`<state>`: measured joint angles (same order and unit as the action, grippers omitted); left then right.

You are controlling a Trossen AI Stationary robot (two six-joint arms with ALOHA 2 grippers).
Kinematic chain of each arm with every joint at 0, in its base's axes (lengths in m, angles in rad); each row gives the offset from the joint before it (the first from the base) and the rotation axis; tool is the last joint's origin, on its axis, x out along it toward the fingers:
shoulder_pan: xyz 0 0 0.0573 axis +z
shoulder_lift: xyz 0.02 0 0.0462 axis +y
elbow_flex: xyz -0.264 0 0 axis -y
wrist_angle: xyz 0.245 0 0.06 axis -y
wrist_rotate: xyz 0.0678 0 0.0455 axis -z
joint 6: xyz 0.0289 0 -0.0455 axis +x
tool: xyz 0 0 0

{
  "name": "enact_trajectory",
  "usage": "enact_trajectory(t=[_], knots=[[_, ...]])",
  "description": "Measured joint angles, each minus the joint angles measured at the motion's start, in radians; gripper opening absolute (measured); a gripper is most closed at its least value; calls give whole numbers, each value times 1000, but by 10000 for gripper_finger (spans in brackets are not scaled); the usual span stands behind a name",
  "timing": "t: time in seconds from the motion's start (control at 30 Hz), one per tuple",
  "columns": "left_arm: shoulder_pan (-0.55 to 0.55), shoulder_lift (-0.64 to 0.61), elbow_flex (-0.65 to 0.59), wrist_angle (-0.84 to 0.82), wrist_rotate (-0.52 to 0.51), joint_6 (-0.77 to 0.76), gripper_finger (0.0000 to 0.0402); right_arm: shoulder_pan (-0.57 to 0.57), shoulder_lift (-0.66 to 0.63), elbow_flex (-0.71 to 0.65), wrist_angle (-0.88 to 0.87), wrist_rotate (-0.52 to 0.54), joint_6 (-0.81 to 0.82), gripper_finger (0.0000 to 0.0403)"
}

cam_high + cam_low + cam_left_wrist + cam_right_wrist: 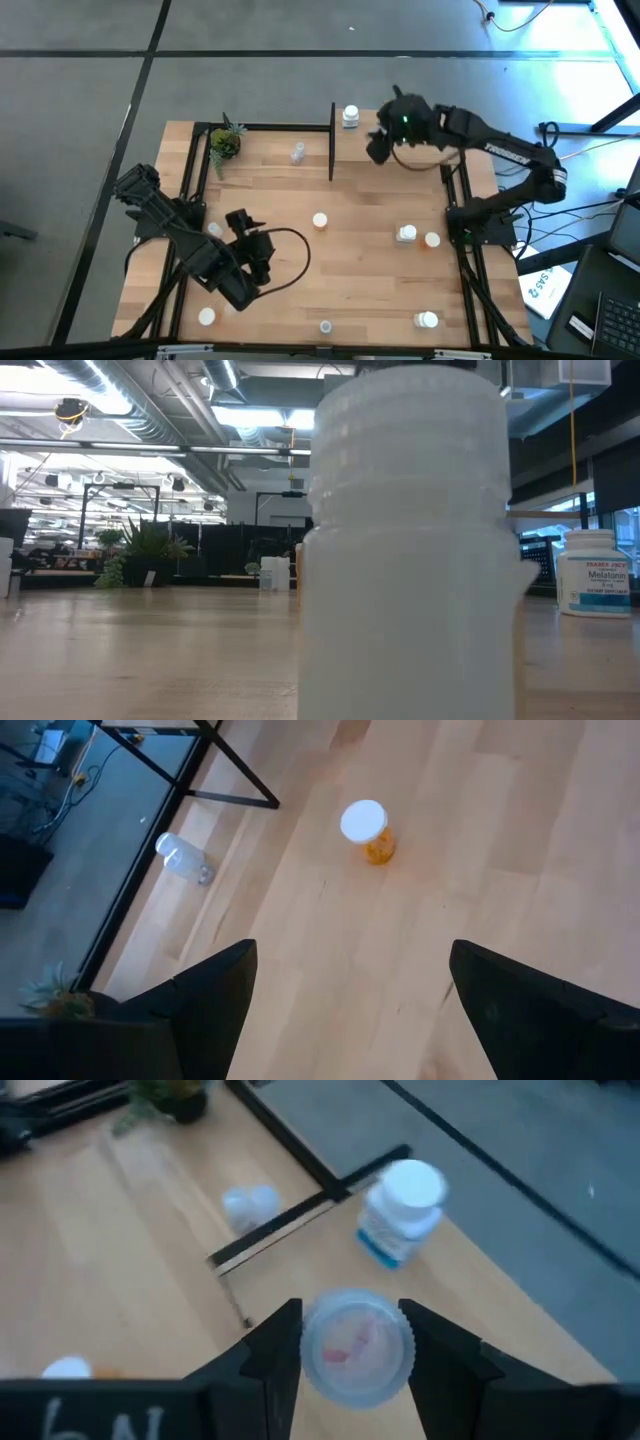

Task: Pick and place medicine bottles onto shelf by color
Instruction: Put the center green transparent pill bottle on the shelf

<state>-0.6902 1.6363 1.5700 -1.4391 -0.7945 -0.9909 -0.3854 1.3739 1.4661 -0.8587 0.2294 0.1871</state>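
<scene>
Up at the far edge, my right gripper [350,1345] has its fingers closed around a clear bottle [355,1348], cap facing the wrist camera. Just beyond it a white bottle [350,117] stands on the shelf [395,165], with a black post [332,140] on its left — that bar is the nearest obstacle. Past the post sit another clear bottle [298,153] and a plant [224,145]. My left gripper [350,995] hangs wide open and empty over the near-left table [360,260], an orange bottle [368,830] ahead of it. Other bottles dot the table — room between them looks generous.
</scene>
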Motion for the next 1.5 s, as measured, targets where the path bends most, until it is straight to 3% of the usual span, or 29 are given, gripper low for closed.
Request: enact_trajectory(t=[0.2,0.53,1.5], knots=[[21,0,0,0,0,6,327,-122,86,21,-72,-42,26,154],[32,0,0,-2,0,6,327,-220,192,22,-20,-82,-8,154],[44,0,0,-1,31,7,327,-244,282,21,59,-65,-68,169]])
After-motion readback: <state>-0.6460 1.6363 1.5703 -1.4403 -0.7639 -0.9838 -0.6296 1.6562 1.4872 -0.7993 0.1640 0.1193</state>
